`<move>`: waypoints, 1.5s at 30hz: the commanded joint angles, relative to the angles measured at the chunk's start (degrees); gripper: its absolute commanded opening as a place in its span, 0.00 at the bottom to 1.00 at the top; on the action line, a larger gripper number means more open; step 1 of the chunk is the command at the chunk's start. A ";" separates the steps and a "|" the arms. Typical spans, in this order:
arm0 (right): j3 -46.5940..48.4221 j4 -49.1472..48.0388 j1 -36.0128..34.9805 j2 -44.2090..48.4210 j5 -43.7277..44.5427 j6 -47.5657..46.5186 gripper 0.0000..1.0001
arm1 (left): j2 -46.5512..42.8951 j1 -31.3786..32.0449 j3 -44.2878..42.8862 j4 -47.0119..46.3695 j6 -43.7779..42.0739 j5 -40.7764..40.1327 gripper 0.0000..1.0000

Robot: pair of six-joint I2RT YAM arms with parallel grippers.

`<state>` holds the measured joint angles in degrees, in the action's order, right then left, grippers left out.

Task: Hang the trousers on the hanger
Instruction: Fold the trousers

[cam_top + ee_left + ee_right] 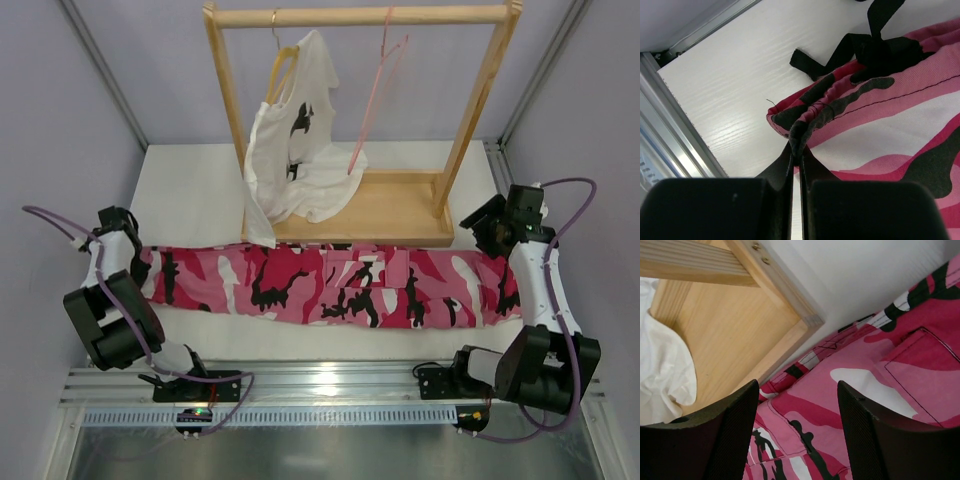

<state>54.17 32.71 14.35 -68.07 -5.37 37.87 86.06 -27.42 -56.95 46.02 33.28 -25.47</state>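
- Left gripper [796, 150] is pinched tight on a fold of cloth at the very edge of the trousers [330, 285], at their left end.
- Right gripper [797, 392] hangs with its jaws well apart and holds nothing. The trousers' other end lies directly beneath it, and the wooden rack's [360, 215] base corner is just beyond.
- The trousers lie stretched flat on the table [190, 190] between the two grippers.
- The pink wire hanger [375, 100] hangs empty on the rail, up and ahead of the right gripper, beside the white T-shirt [295, 150].
- Step in hand looks like laying the trousers out.
- Next, the right gripper likely needs to move left over the rack's base, toward the pink hanger.
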 commanded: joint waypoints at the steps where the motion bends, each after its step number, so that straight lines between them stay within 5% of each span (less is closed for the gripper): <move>1: 3.66 5.17 -0.11 -1.62 5.09 3.71 0.67 | -2.65 -2.02 -1.41 1.09 -2.42 -0.63 0.00; 5: 6.73 10.16 0.06 -3.99 14.12 7.20 0.67 | -2.66 -7.10 -1.59 0.83 -4.18 -0.10 0.01; 7: 10.75 16.66 0.15 -7.23 17.56 9.23 0.67 | -2.04 -8.61 -2.29 1.44 -3.75 -0.10 0.10; 8: 12.08 18.95 0.15 -8.55 18.63 10.11 0.66 | -1.95 -9.05 -3.16 2.14 -2.35 0.25 0.16; 9: 13.32 22.02 0.15 -9.70 19.68 10.47 0.65 | -2.21 -9.23 -3.69 2.41 -1.73 0.60 0.36; 11: 15.87 23.88 0.15 -13.30 19.43 10.12 0.63 | -3.61 -9.06 -5.36 2.58 -1.11 2.44 0.48; 12: 16.31 24.41 0.15 -14.36 18.73 9.34 0.61 | -4.32 -8.88 -6.85 2.76 -1.02 2.71 0.67; 13: 16.58 24.33 0.15 -15.59 18.46 9.07 0.60 | -5.02 -8.88 -7.73 2.85 -1.02 3.23 0.75; 16: 16.58 24.42 0.06 -17.00 19.25 9.50 0.58 | -9.14 -8.62 -9.50 2.06 -0.67 6.21 0.77; 21: 14.05 15.42 -1.86 -15.78 13.57 1.19 0.58 | -15.48 -0.99 -3.45 -10.30 1.60 32.04 0.75; 26: 3.50 -1.92 -7.31 -5.25 -4.62 -11.05 0.60 | -13.46 17.11 -0.55 -12.43 5.47 27.67 0.75; 28: -0.27 -7.56 -11.78 0.12 -5.70 -11.93 0.61 | -13.38 18.01 4.02 -18.66 8.19 35.88 0.74; 31: -2.74 -13.53 -17.75 2.24 -9.81 -16.50 0.62 | -11.72 19.16 9.30 -23.86 11.20 37.17 0.75; 34: -8.80 -29.76 -19.61 2.86 -29.76 -19.49 0.62 | -9.08 18.90 10.98 -25.10 12.60 37.59 0.78; 41: -6.02 -25.96 -21.81 -5.83 -24.70 -26.96 0.62 | -1.44 17.40 11.69 -24.23 15.59 34.11 0.80; 45: 3.80 -14.46 -22.26 -12.25 -7.68 -12.17 0.56 | 1.65 15.03 10.46 -21.24 16.38 31.54 0.79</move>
<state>49.87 12.56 -7.44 -78.26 -23.42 17.98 86.39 -10.85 -45.47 23.83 48.27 8.71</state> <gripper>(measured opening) 0.573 0.790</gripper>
